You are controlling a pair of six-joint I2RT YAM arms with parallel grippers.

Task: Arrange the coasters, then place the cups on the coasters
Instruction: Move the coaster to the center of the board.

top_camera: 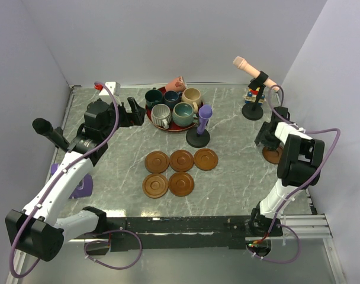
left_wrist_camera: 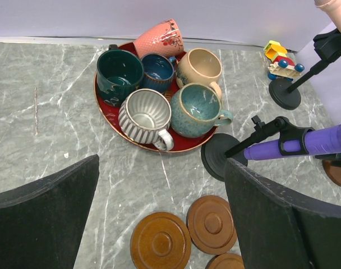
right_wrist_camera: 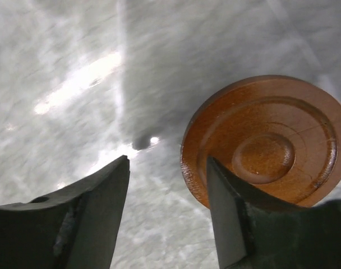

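Left jaws: spread to their full width with nothing between them.
Left gripper (left_wrist_camera: pixel 162 168): hangs over bare table (left_wrist_camera: pixel 41 112), just short of the red plate (left_wrist_camera: pixel 184 143) and pointed toward it.
Right jaws: partly open with nothing gripped; table surface and the lone coaster's rim show in the gap.
Right gripper (right_wrist_camera: pixel 167 163): low over the table at the right side, well apart from the plate.
Lone coaster (right_wrist_camera: pixel 266 145): lies flat at the right of the table, its rim partly in the gap of the right jaws. One finger (right_wrist_camera: pixel 238 224) overlaps its near rim; whether they touch cannot be told.
Grouped coasters (top_camera: pixel 181 160): five discs lie flat at mid-table, three in the far row and two in the near row, with neighbours touching or nearly so. No cup stands on any of them.
Cups, upright: dark green cup (left_wrist_camera: pixel 119 70), dark blue cup (left_wrist_camera: pixel 157 70), beige cup (left_wrist_camera: pixel 198 64), grey ribbed cup (left_wrist_camera: pixel 143 115) and teal cup (left_wrist_camera: pixel 196 109) stand packed together on the plate.
Cup, tilted: pink cup (left_wrist_camera: pixel 159 36) leans at the plate's far edge, behind the dark blue cup.
Purple microphone (left_wrist_camera: pixel 305 143): on a stand whose black base (left_wrist_camera: pixel 218 157) sits just beside the plate, between it and the far row.
Peach microphone (top_camera: pixel 251 68): on its own stand at the far right corner.
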